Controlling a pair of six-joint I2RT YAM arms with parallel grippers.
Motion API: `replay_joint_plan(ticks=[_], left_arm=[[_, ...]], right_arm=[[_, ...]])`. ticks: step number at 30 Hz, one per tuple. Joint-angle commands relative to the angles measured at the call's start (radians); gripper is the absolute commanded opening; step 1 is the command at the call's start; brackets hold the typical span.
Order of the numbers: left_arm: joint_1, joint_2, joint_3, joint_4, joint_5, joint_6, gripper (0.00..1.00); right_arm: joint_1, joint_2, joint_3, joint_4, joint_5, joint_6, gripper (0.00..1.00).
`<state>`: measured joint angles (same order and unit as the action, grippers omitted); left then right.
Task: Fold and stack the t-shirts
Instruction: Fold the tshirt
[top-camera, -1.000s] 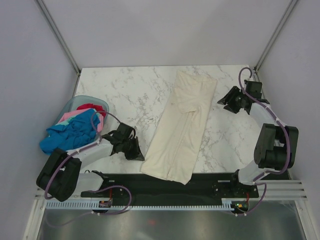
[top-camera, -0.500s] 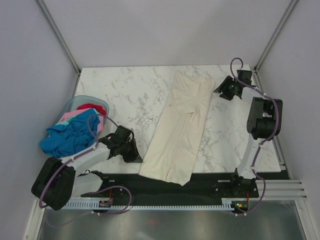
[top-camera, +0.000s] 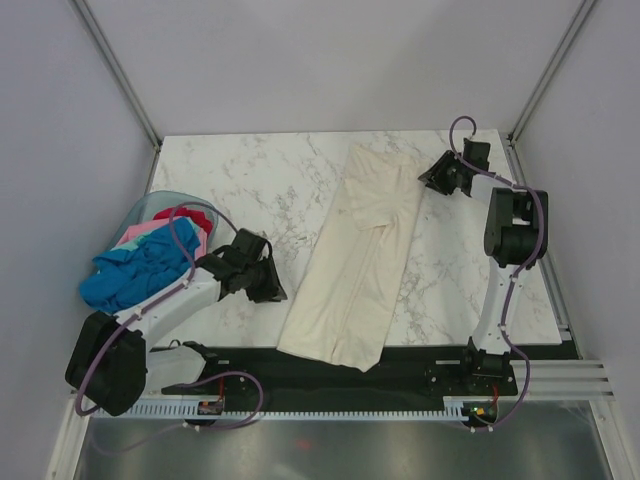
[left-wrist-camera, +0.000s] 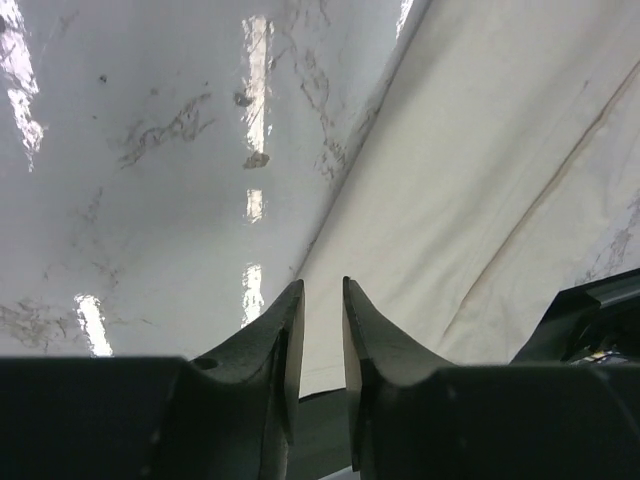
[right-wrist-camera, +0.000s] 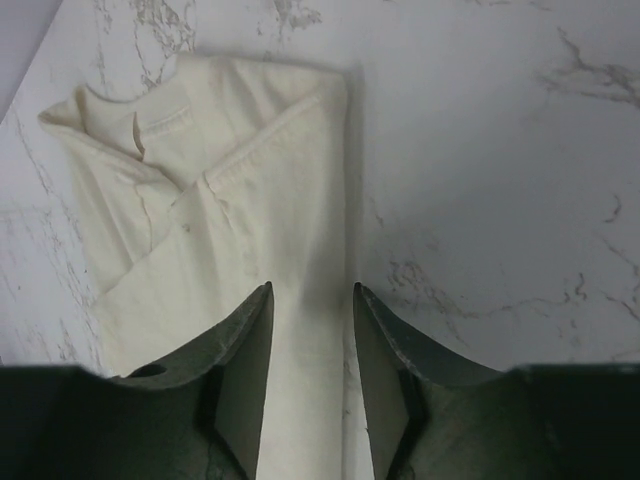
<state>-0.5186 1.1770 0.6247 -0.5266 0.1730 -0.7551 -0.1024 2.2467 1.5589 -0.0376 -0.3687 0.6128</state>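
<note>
Left gripper (left-wrist-camera: 322, 290) (top-camera: 270, 292): I see its jaws parted by a narrow gap and gripping nothing, tips low over the left long edge of the cream-white t-shirt (left-wrist-camera: 480, 150), close to the table's near edge.

Right gripper (right-wrist-camera: 313, 292) (top-camera: 432, 176): jaws wider apart, also holding nothing, poised over the shirt's right edge at the collar (right-wrist-camera: 135, 125) end, near the far right corner.

The cream-white t-shirt (top-camera: 360, 260) (right-wrist-camera: 230, 200) is folded into a long strip. It lies slantwise on the marble table (top-camera: 250, 180), collar towards the far edge and hem overhanging the near edge.

At the left edge, a pale blue basket (top-camera: 150, 205) holds a heap: bright blue t-shirt (top-camera: 135, 275), pink t-shirt (top-camera: 148, 233) and red t-shirt (top-camera: 178, 213).
</note>
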Motion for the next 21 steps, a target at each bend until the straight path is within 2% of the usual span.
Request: replay_joint_plan(ticks=[1, 2, 3, 6, 9, 16, 19, 21], left_arm=[[-0.003, 0.033, 0.090, -0.038, -0.082, 0.077, 0.29], [-0.001, 0.045, 0.101, -0.039, -0.087, 0.082, 0.29], [-0.001, 0.053, 0.122, -0.038, -0.096, 0.088, 0.30], [-0.001, 0.104, 0.156, -0.038, -0.113, 0.111, 0.31], [0.000, 0.169, 0.171, -0.027, -0.119, 0.138, 0.37], [0.002, 0.311, 0.207, 0.085, 0.083, 0.230, 0.45], [0.000, 0.374, 0.214, 0.145, 0.180, 0.240, 0.46], [-0.001, 0.397, 0.214, 0.178, 0.233, 0.244, 0.46]], right_arm=[[0.018, 0.051, 0.015, 0.021, 0.019, 0.019, 0.43], [0.017, 0.059, 0.020, 0.022, 0.022, 0.019, 0.39], [0.018, 0.073, 0.029, 0.021, 0.027, 0.018, 0.29], [0.015, 0.112, 0.101, 0.012, 0.034, 0.008, 0.15], [0.017, 0.174, 0.173, -0.011, 0.040, 0.008, 0.09], [0.017, 0.369, 0.535, -0.110, 0.008, 0.018, 0.09], [0.018, 0.425, 0.633, -0.140, -0.010, 0.022, 0.16], [0.017, 0.409, 0.613, -0.151, -0.004, 0.013, 0.30]])
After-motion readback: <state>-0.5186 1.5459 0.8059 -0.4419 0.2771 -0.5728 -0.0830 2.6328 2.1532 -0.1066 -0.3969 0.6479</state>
